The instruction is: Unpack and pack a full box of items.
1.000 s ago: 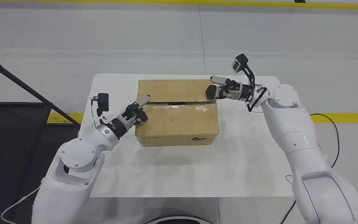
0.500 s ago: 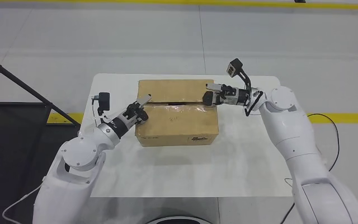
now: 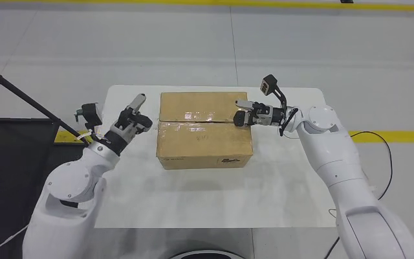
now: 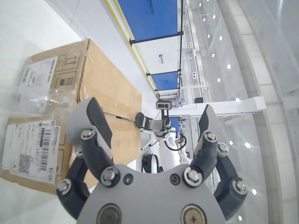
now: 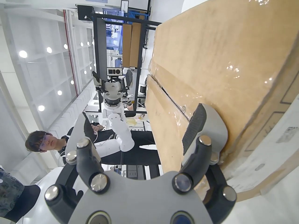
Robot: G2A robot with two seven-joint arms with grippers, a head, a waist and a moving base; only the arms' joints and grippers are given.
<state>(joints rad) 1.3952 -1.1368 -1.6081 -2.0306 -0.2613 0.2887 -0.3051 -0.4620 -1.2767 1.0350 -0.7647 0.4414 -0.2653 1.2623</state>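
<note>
Right gripper (image 3: 237, 111) spread at box (image 3: 204, 139) edge, left gripper (image 3: 140, 111) spread nearby

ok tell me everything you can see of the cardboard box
A brown cardboard box, flat on the table, flaps closed along a middle seam under clear tape, with white labels on both ends. The open right gripper sits at the seam's right end; the open left gripper hangs clear of the left end.

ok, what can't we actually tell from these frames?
Contents of the box: top view, closed flaps hide them.
Whether the right gripper touches the box: too small in top view; in right wrist view the gripper itself covers the contact spot.
Some print on the upper label: left wrist view, blurred under wrinkled film.
</note>
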